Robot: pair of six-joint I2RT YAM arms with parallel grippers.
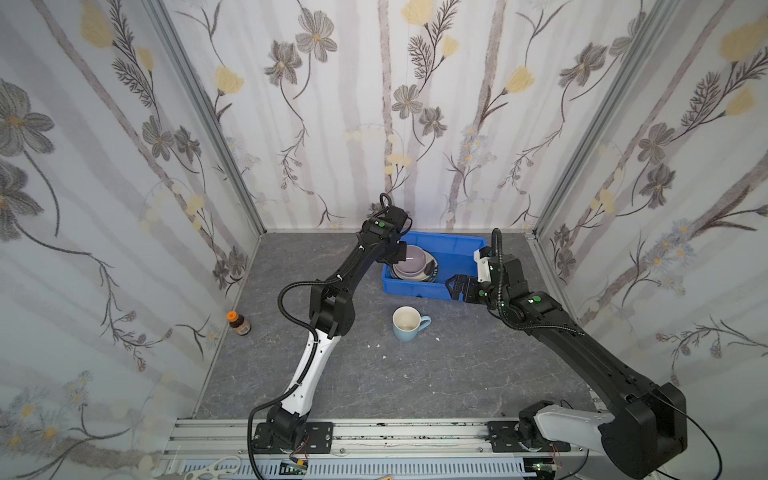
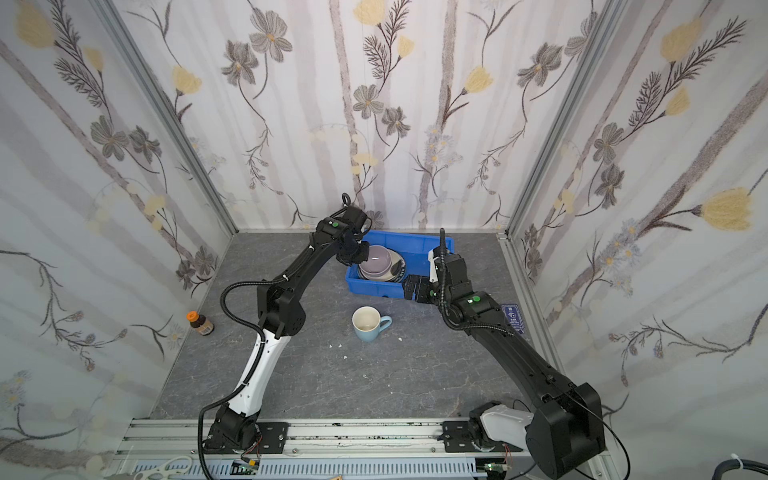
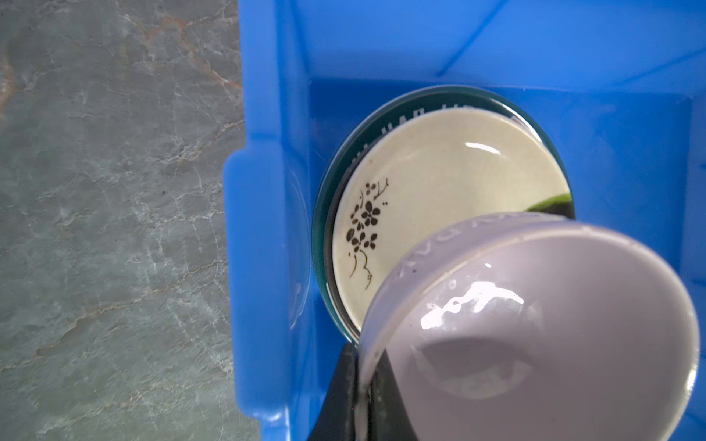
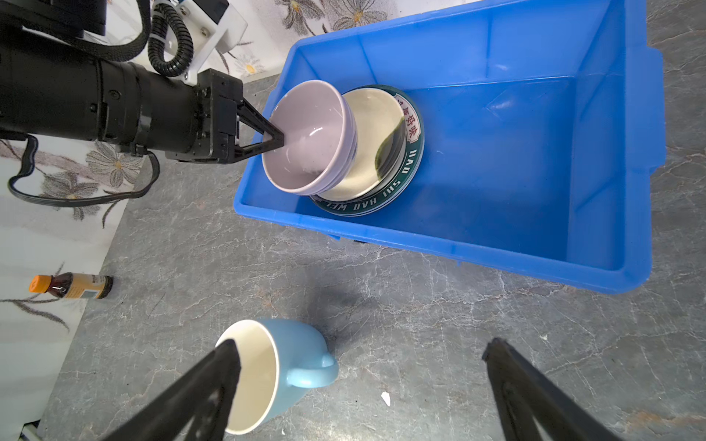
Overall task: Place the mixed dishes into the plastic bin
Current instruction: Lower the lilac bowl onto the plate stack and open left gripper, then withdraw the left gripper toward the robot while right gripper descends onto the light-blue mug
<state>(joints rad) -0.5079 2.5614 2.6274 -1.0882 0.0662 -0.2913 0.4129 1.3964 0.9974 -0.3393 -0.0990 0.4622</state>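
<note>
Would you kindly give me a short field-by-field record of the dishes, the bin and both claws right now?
container: blue bin, back of table
inside it: cream plate on teal-rimmed plate
left claw: shut on lilac bowl rim, bowl tilted over the plates
right claw: open, empty, near the bin
still outside: light-blue mug, upright
other: brown bottle

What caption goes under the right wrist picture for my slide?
Left gripper holds lilac bowl over plates in blue bin; mug sits outside.
</note>
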